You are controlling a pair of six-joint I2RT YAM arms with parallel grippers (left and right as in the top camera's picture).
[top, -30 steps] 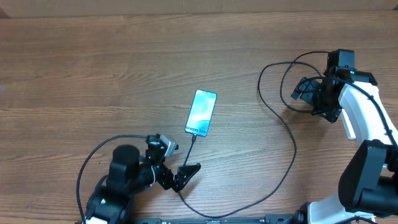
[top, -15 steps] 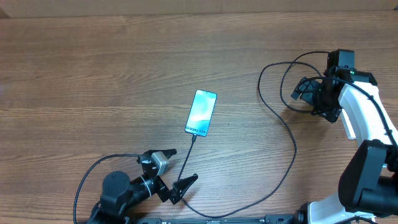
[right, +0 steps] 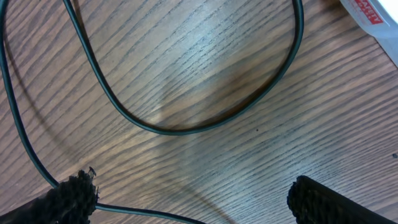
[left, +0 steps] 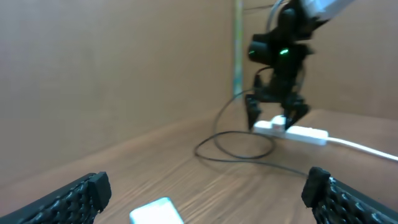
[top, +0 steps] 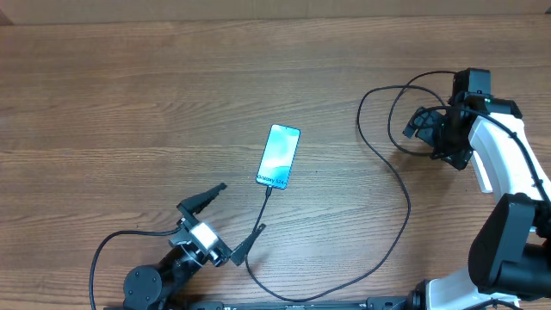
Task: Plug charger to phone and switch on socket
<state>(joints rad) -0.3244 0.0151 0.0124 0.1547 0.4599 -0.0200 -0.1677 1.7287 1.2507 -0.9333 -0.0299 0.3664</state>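
Jaws of the left gripper [top: 244,206] stand spread wide at the near edge of the wooden table [top: 129,95], pinching nothing. One fingertip is high above the one black charger cable [top: 405,207], not touching it. A little farther in lies the one phone [top: 278,156], flat, its blue-teal screen lit and facing up. The cable's tip meets the phone's near short end and looks seated there. From that end the cable runs back toward the near edge, sweeps right in a broad curve, climbs and curls into a loop at the far right. Out there the right gripper [left: 273,117], the second of the two, hangs with its fingers apart and empty, beside one end of the one white power strip [left: 301,132]. A single white cord [left: 367,147] trails off the strip's other end.
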